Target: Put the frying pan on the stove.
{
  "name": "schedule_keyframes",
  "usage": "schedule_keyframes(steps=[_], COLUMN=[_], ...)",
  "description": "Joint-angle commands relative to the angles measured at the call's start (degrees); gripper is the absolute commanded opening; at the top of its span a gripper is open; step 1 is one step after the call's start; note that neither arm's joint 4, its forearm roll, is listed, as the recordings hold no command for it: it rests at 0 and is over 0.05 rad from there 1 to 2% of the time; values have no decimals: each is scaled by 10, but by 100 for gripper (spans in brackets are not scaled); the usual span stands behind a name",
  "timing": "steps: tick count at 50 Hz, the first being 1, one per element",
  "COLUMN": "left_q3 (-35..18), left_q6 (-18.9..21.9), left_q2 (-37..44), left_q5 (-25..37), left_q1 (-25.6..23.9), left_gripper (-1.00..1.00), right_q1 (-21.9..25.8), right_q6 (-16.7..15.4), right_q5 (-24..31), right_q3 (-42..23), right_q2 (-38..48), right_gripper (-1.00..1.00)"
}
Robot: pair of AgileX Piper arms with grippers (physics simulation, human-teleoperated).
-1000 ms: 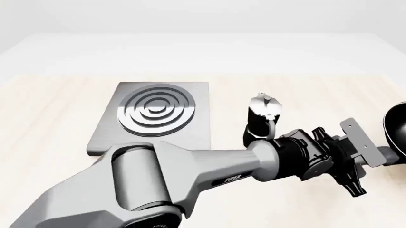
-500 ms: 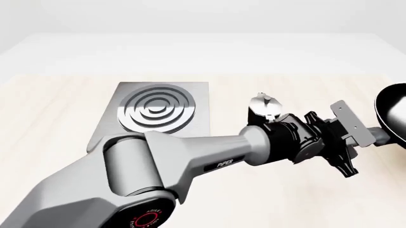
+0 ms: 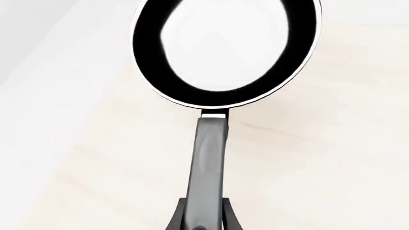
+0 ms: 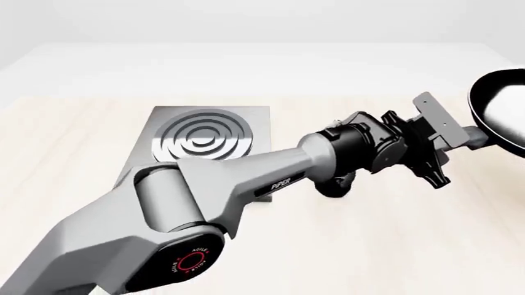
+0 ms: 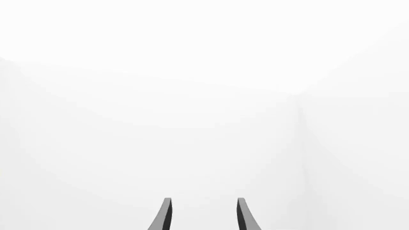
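The frying pan (image 4: 502,110) is gripped by its handle in the left jaws (image 3: 203,221), held off the desk (image 4: 394,246), far right of the stove (image 4: 201,146), probably for carrying over. Right jaws (image 5: 202,215) are spread, empty.

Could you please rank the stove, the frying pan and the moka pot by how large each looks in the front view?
1. Stove, largest.
2. Frying pan, cut off by the frame edge.
3. Moka pot, mostly hidden behind the left arm, so its rank is unsure.
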Motion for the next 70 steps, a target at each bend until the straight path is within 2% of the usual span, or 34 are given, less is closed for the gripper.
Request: schedule_keyframes(steps=[1, 17, 27, 32, 36, 38, 41, 50, 59, 63, 70], left_q3=[-34, -36, -19, 32, 51, 65, 85, 129, 182, 214, 298], left_q6=[21, 24, 27, 25, 27, 27, 28, 31, 34, 34, 24], left_q2=[-23, -49, -74, -111, -123, -133, -146, -179, -213, -229, -274], left_q5=[4, 5, -2, -30, -39, -46, -54, -74, -96, -110, -158], left_q1=[16, 40, 55, 55, 59, 61, 65, 77, 89, 96, 112], left_gripper=[-100, -100, -100, -100, -100, -100, -100, -100, -100, -100, -100], right_q1=[3, 7, 8, 9, 9, 8, 5, -9, 1, 3, 2], right_q6=[-2, -5, -6, -7, -7, -8, -7, 14, -3, -6, -7], right_q5=[22, 19, 20, 20, 20, -29, -43, -14, -31, -54, -79], right_q3=[-22, -19, -18, -18, -18, 27, 40, 7, 34, 59, 84], right_q2=[0, 0, 0, 0, 0, 0, 0, 0, 0, 0, 0], right_gripper=[100, 100, 100, 100, 100, 100, 100, 100, 100, 100, 100])
